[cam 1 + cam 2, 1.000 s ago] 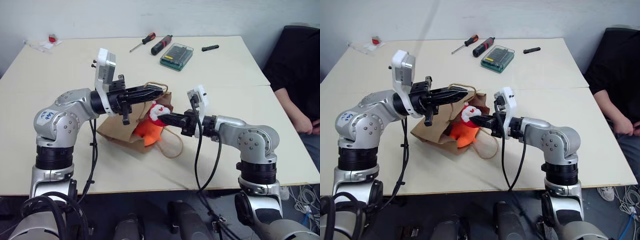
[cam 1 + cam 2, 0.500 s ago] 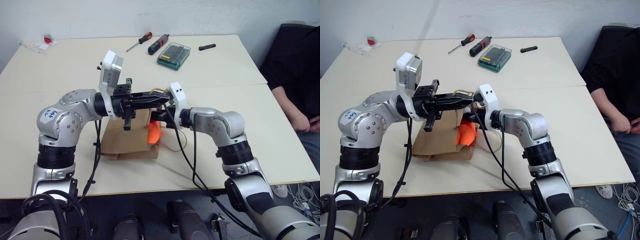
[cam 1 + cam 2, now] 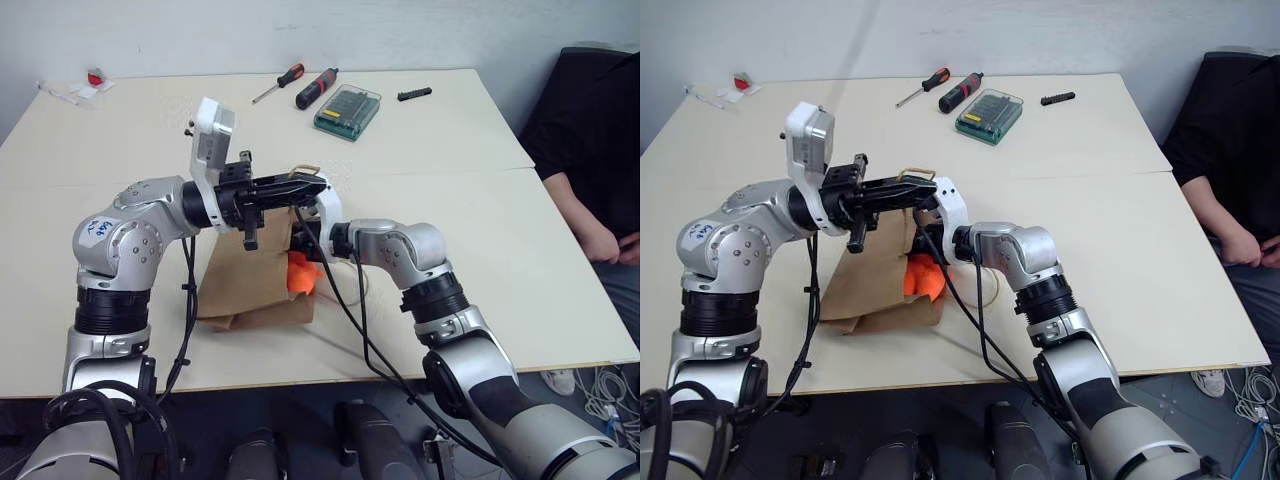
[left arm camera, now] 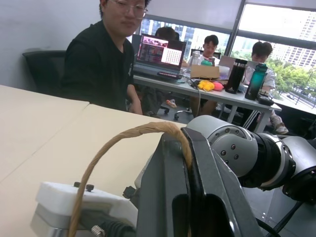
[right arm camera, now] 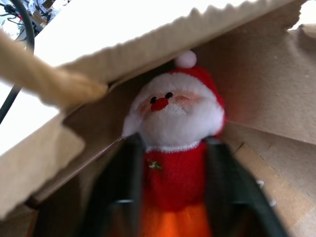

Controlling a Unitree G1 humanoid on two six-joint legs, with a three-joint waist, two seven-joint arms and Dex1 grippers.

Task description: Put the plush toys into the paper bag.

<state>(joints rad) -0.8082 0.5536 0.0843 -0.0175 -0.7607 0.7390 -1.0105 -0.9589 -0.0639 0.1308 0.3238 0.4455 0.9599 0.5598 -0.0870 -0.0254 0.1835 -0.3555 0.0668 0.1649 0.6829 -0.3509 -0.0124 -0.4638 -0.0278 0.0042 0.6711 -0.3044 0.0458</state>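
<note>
The brown paper bag (image 3: 250, 290) lies on the table with its mouth lifted. My left gripper (image 3: 310, 187) is shut on its tan cord handle (image 4: 133, 133) and holds it up. My right gripper (image 5: 173, 148) reaches into the bag's mouth. Its two fingers stand apart on either side of the red-and-white plush toy (image 5: 170, 111), which sits inside the bag. The orange plush toy (image 3: 300, 275) shows just below it at the bag's opening.
At the table's far side lie two screwdrivers (image 3: 285, 80) (image 3: 318, 87), a green transparent box (image 3: 346, 110) and a small black piece (image 3: 420, 94). A person in black (image 3: 590, 150) sits at the right edge. A second cord handle (image 3: 355, 285) loops beside the bag.
My right arm has swung left and forward, moving the red-and-white toy from the bag's mouth deeper inside, and its fingers have spread. The left gripper still holds the handle.
</note>
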